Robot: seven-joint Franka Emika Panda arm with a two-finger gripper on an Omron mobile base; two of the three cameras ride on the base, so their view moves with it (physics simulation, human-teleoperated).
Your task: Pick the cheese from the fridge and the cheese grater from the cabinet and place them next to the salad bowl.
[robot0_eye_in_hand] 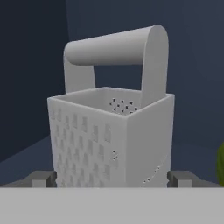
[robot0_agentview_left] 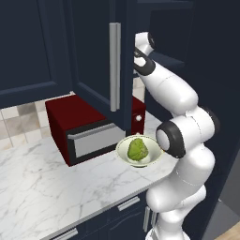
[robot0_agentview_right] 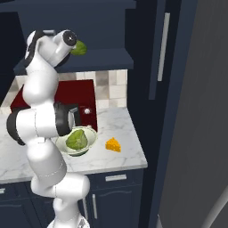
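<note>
Cheese grater (robot0_eye_in_hand: 111, 131), silver-grey perforated metal box with top handle: stood upright inside dark navy cabinet (robot0_agentview_left: 101, 51), between dark fingertips (robot0_eye_in_hand: 43, 178) set wide either side, apparently positioned for grasp, not visibly touching. Orange-yellow cheese wedge (robot0_agentview_right: 113, 144) lay beside cream-green salad bowl (robot0_agentview_right: 90, 138).

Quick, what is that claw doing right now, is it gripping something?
Gripper: open, its fingertips either side of the silver-grey metal box grater, not yet closed on it.

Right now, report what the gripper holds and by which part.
Cannot be told for sure: the cheese grater stands between the gripper fingertips at its lower body, but contact isn't visible.
</note>
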